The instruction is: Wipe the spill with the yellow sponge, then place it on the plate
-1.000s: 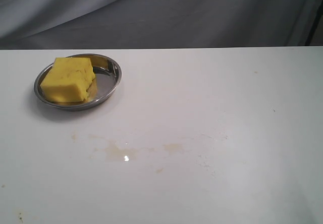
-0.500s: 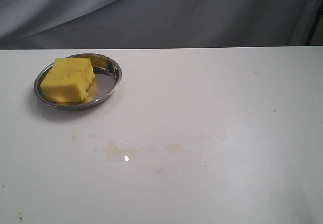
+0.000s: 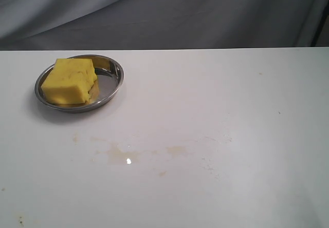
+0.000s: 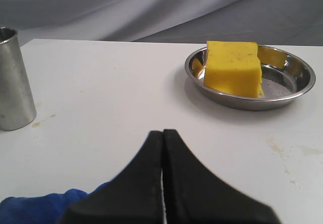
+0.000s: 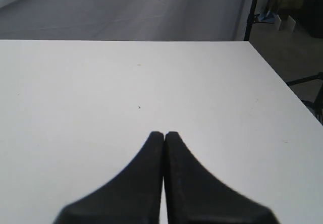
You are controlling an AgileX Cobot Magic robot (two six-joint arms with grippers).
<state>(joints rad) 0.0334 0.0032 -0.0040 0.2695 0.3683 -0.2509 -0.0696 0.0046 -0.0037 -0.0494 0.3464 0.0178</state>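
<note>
Resting inside the plate [image 3: 109,83], the yellow sponge [image 3: 69,80] sits flat on the dish floor, set toward the left of the dish in the exterior view, with bare steel showing to its right. Its top face carries faint brownish specks. The plate stands on the far left part of the white table [image 3: 241,105], in front of a grey backdrop [image 3: 180,12].

The spill [image 3: 123,153] shows as pale brownish streaks smeared across the table top, nearer the camera than the plate and well apart from it. A small bright glint [image 3: 128,160] lies among the streaks.

The left gripper [image 4: 162,133] has its two black fingers pressed together tip to tip, with nothing between them. It hangs above the table, well apart from the plate and sponge. In the left wrist view an upright metal cup [image 4: 12,80] stands on the table away from the plate, and a blue cloth [image 4: 40,209] lies just beside the base of the fingers.

The right gripper [image 5: 164,133] is likewise closed tip to tip and holds nothing. It is over the white table top, with the table's far edge and corner in sight.
</note>
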